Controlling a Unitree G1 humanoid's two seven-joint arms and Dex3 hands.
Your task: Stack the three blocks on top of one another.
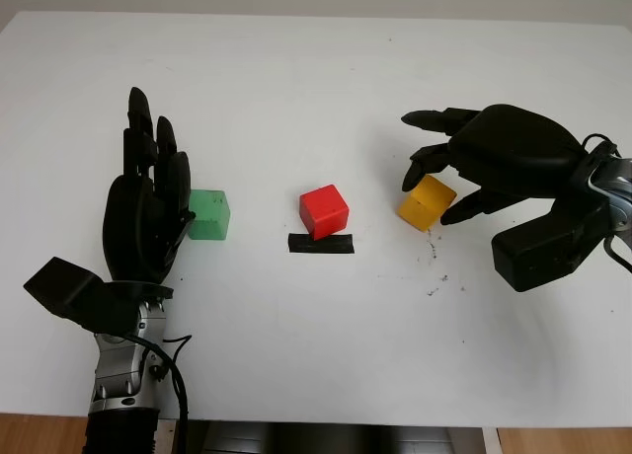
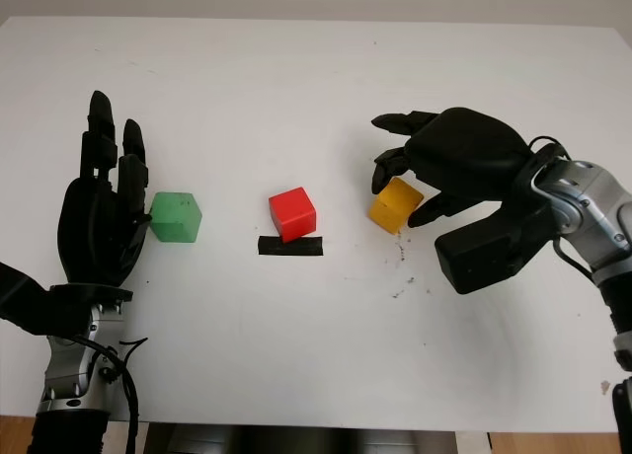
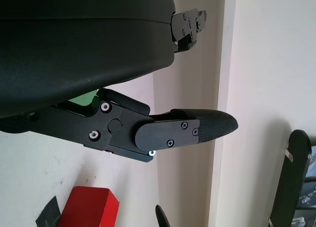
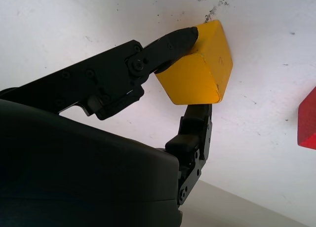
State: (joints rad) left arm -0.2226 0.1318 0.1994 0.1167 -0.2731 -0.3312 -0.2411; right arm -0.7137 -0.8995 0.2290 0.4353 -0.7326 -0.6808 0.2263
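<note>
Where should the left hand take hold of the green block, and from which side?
Grip the green block by two opposite upright faces, coming from the robot's left, where the open left hand already sits right beside it. It's a plain cube flat on the white table, with free space toward the red block, so fingers probably fit either side.

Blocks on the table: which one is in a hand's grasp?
The yellow block, rightmost of the three. The right hand has fingers pinching two of its sides. The red block sits free mid-table; the green block sits beside the open left hand.
</note>
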